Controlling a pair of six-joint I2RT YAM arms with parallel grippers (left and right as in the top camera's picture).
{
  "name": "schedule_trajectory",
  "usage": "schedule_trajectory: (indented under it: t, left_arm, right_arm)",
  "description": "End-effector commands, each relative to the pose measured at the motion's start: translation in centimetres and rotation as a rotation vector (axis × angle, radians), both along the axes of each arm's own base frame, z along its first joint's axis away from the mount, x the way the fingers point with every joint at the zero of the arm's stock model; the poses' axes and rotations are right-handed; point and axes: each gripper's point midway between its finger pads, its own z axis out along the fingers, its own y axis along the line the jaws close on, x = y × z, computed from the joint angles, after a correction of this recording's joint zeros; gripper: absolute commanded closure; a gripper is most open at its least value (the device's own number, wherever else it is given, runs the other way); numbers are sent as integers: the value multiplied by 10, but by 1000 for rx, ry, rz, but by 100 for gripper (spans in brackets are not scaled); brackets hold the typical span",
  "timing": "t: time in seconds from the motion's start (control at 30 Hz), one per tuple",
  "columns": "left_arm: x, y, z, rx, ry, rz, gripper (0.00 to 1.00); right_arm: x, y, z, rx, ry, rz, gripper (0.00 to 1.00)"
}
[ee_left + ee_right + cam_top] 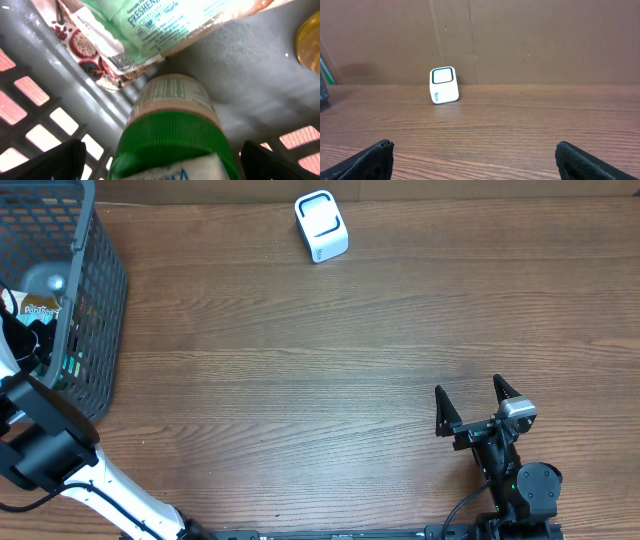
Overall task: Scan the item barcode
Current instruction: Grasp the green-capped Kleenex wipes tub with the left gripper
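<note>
Wood-grain desk (300, 380) runs up to a plain brown wall (520, 40), and the white scanner (321, 226) stands near that far edge with its window facing out over the open desk, presumably so an item can be held up in front of it. At the left edge sits a grey mesh basket (100, 290), which holds the goods to be scanned.

The left arm reaches down into the basket. The left claw (165, 160) is spread wide, one finger on each side of a jar (172, 130) with a green lid, not gripping it. The jar stands upright on the basket floor, just beside a green-printed pouch (150, 20). This looks like a line-up for a grasp, so the pick-up is not yet made.

The right claw (467, 384) hovers low over the near right of the desk, released and empty, well apart from the scanner.
</note>
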Motion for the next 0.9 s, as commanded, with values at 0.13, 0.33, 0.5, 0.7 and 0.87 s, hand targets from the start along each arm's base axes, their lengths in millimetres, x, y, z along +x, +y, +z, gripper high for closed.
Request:
schedule_trajectory:
  t: [0.13, 0.33, 0.5, 0.7, 0.87]
  left_arm:
    - [-8, -1, -26, 0, 28, 3, 3]
    - [-2, 0, -21, -3, -2, 8, 25]
    - [2, 4, -8, 6, -23, 8, 45]
    - [17, 16, 50, 63, -108, 8, 56]
    - [36, 10, 128, 87, -289, -5, 63]
  right_arm:
    - [0, 0, -2, -1, -3, 2, 0]
    - [0, 0, -2, -1, -3, 2, 0]
    - [0, 0, -2, -1, -3, 2, 0]
    - [0, 0, -2, -1, -3, 2, 0]
    - [0, 0, -2, -1, -3, 2, 0]
